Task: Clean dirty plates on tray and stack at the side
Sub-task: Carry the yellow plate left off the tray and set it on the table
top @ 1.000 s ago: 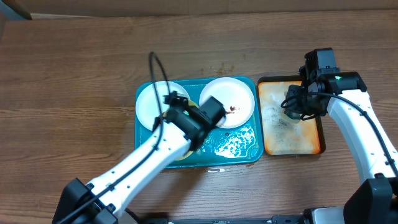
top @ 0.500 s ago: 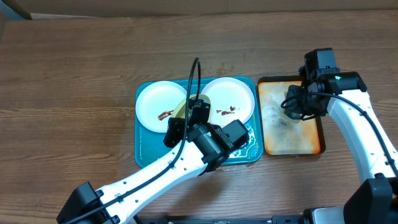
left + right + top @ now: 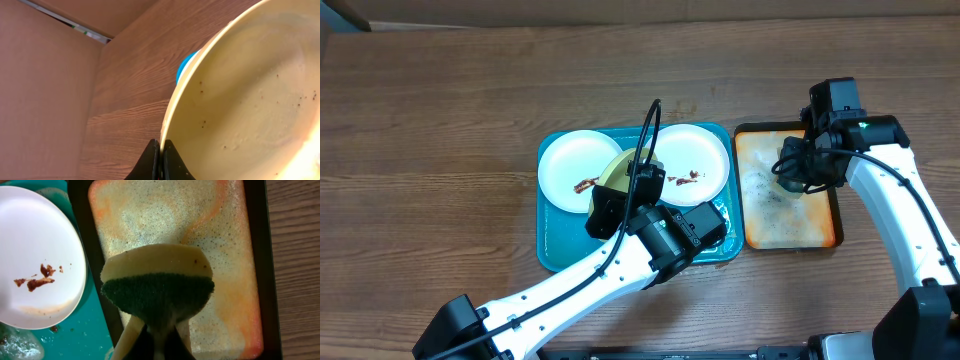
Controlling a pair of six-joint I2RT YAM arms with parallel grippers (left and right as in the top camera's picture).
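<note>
**Plate pinched at left, sponge pinched at right**

Beginning at the left: reaching in from the lower-left corner of the overhead view with the left arm (image 3: pixel 560 285), white links slanting up and to the right, wrist bent over the near half of the teal tray (image 3: pixel 546 250). Clamped narrow with the left claw (image 3: pixel 161 148) on the rim of the pale yellow-green plate (image 3: pixel 618 170) (image 3: pixel 250 95). From above, showing only as a crescent of that plate past the wrist, between the left white plate (image 3: pixel 565 165) and the right white plate (image 3: pixel 700 155), over the far half of the tray. Cannot tell from above whether raised off the tray. From the left wrist alone: small dark specks across the plate's face, and behind its rim a sliver of teal and the wooden desk (image 3: pixel 135 90).

Brown smears on both white plates.

Further right: standing beside the teal tray, the orange tray (image 3: pixel 790 225), dark-rimmed. Bent over its far half with the right arm (image 3: pixel 900 215), coming up from the lower-right corner. Hidden from above under the wrist; plain from the right wrist only: the right claw (image 3: pixel 159 332) squeezed onto a sponge (image 3: pixel 157 277), yellow with a green scouring face, above the foamy orange tray (image 3: pixel 235 240), the smeared right white plate (image 3: pixel 35 255) off to the side.
</note>
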